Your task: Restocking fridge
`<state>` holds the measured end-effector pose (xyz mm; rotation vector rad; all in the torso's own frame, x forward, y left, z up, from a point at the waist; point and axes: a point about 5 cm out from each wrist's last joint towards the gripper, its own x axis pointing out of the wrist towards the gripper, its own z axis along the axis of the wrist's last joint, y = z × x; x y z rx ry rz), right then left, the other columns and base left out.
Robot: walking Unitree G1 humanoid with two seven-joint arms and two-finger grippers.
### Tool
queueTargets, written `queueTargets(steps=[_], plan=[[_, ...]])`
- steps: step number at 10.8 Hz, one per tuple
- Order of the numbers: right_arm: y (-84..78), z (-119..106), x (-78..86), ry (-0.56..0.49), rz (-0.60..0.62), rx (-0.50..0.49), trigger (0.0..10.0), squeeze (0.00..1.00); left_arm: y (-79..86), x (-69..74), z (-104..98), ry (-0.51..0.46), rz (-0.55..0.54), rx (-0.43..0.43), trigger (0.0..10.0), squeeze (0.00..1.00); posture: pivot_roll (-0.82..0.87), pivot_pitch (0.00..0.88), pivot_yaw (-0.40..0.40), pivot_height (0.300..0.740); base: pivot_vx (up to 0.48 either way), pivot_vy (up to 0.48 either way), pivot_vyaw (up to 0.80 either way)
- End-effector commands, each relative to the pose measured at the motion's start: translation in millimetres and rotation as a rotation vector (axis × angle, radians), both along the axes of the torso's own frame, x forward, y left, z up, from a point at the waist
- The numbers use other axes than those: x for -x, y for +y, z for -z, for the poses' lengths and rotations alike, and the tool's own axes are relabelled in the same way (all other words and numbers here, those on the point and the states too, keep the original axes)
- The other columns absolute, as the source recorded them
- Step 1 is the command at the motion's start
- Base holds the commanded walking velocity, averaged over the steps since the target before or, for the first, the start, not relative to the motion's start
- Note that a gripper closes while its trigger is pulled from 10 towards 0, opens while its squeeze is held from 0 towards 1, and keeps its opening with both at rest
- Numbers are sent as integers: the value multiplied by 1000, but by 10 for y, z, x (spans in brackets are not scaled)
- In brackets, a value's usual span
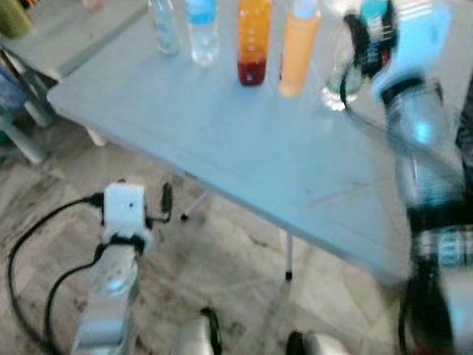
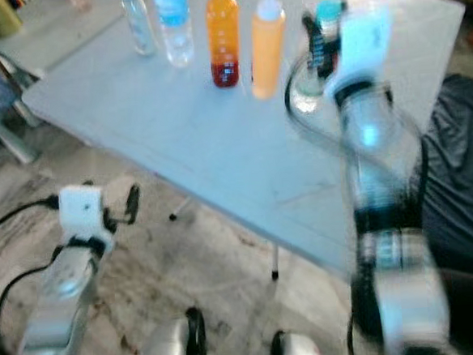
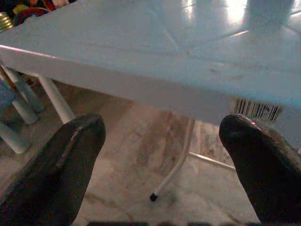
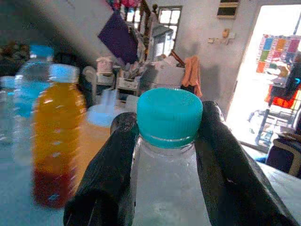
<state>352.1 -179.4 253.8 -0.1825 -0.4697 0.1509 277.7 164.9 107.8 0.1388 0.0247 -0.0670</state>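
The clear bottle (image 4: 164, 179) is held upright above the table (image 1: 243, 153), its long axis vertical and teal cap up. The right end effector (image 4: 164, 155) has its black fingers (image 4: 225, 160) pressed against the bottle's neck on both sides, arm reaching forward over the table. Beside it stand an orange squeeze bottle (image 1: 299, 47) and a juice bottle (image 1: 252, 34). The left end effector (image 3: 169, 155) is level with the table's edge, fingers spread wide. The right arm is motion-blurred in the eye views.

Standing on thin white legs (image 1: 288, 259) over a marbled floor (image 1: 234, 259): pale blue counter (image 1: 250, 144). Lying beside it, dark cloth (image 2: 459, 170). Hanging behind, orange towel (image 4: 191, 70).
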Motion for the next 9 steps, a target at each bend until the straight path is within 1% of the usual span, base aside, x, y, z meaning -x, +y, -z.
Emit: queueTargets(steps=[1, 2, 3, 4, 5, 6, 7, 8, 9], plan=[[149, 121, 63, 58, -55, -15, 0, 0, 31, -15, 32, 9, -21, -3, 10000, 0, 124, 131, 23, 740, 0, 0, 0], [244, 200, 184, 70, -94, -40, 10000, 0, 40, -32, 31, 4, -29, 6, 10000, 0, 117, 123, 16, 740, 0, 0, 0], [376, 332, 341, 101, -126, -90, 10000, 0, 55, -38, 52, 5, -46, 9, 10000, 0, 116, 115, 0, 740, 0, 0, 0], [429, 436, 420, 140, -101, -163, 10000, 0, 60, -35, 77, 3, -64, 12, 10000, 0, 118, 104, -18, 740, 0, 255, 0], [447, 547, 487, 197, -76, -212, 10000, 0, 74, -29, 97, 2, -85, 21, 10000, 0, 120, 99, -31, 740, 0, 337, 0], [412, 716, 519, 263, -16, -256, 10000, 0, 81, -9, 117, 9, -97, 29, 10000, 0, 123, 96, -42, 740, 0, 480, 0], [389, 885, 588, 333, 5, -272, 10000, 0, 100, 27, 166, 25, -113, 41, 10000, 0, 122, 89, -43, 740, 0, 480, 0], [376, 925, 628, 346, -12, -277, 10000, 0, 105, 49, 192, 30, -116, 38, 10000, 0, 120, 82, -48, 740, 0, 480, 0], [321, 1042, 653, 405, -25, -257, 10000, 0, 99, 78, 234, 41, -116, 38, 10000, 0, 120, 69, -55, 740, 0, 480, 0]])
